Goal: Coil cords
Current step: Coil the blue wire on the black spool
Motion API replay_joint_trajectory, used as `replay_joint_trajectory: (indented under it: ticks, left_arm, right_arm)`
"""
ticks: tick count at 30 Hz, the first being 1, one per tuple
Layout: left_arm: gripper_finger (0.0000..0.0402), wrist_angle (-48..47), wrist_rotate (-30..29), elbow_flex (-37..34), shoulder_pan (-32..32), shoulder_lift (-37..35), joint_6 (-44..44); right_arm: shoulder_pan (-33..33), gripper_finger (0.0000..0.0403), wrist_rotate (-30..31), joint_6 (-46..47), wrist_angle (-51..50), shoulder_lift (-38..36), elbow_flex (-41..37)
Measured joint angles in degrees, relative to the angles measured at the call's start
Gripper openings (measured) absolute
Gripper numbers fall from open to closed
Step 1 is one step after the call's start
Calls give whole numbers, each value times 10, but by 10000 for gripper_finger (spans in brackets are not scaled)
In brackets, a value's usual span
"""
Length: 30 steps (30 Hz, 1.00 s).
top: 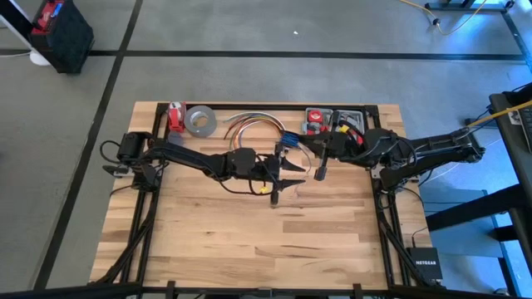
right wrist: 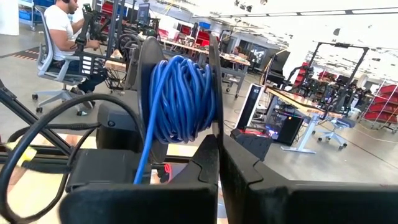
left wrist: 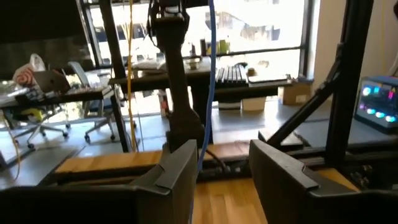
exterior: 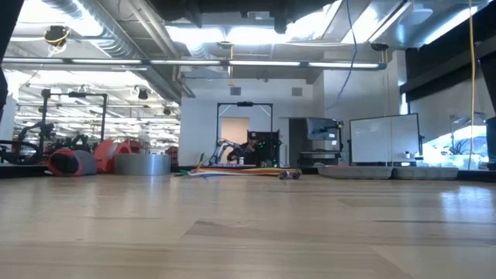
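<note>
Winding thin blue cord [right wrist: 180, 99]; right tool [right wrist: 219, 168] seemingly pinching it.

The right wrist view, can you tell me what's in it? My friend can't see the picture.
A thick coil of blue cord sits wound up right in front of the right gripper, whose dark jaws are shut together with one strand of the cord running down beside them. Behind it is a big workshop, with a person sitting on an office chair at a desk.

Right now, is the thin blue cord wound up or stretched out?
Mostly wound up. The thin blue cord sits in a thick coil above the right gripper, whose fingers are shut; one strand hangs loose below.
</note>
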Motion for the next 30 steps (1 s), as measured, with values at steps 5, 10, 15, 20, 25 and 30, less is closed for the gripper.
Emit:
replay_joint_trajectory:
  ticks: [5, 10, 15, 20, 25, 30]
  left_arm:
    - [136, -8, 0, 20, 0, 22, 10]
    - [133, -9, 1, 23, 0, 18, 14]
    - [105, -16, 1, 23, 0, 18, 13]
    - [14, -26, 1, 23, 1, 18, 17]
    - [4, -61, -44, 23, 16, 17, 11]
    - [2, -177, -116, 23, 21, -16, 18]
  right_arm:
    - [0, 3, 0, 0, 2, 0, 0]
    - [0, 3, 0, 0, 0, 0, 0]
    - [0, 3, -5, 0, 0, 0, 0]
    - [0, 3, -5, 0, 0, 0, 0]
    - [0, 3, -22, 1, 0, 0, 0]
    - [0, 3, -24, 1, -26, 1, -2]
